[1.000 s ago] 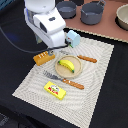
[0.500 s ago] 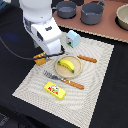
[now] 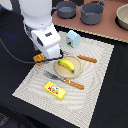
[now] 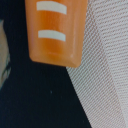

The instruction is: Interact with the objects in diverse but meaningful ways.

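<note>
**Eight toy kitchen items around one claw**

Claw: mostly hidden behind the white wrist housing in the exterior view; fingers not shown in the wrist view, so whether released or clenched cannot be told.

Bread loaf: orange-brown with white stripes, directly beneath the claw, at the edge of the pale woven mat; it fills the wrist view, partly over dark tabletop.

Banana: yellow, on a tan round plate, just beside the claw.

Fork and knife: near, past the plate.

Yellow box: flat, farther off.

Blue carton: near, to the right of the arm.

Two grey pots: side by side.
</note>
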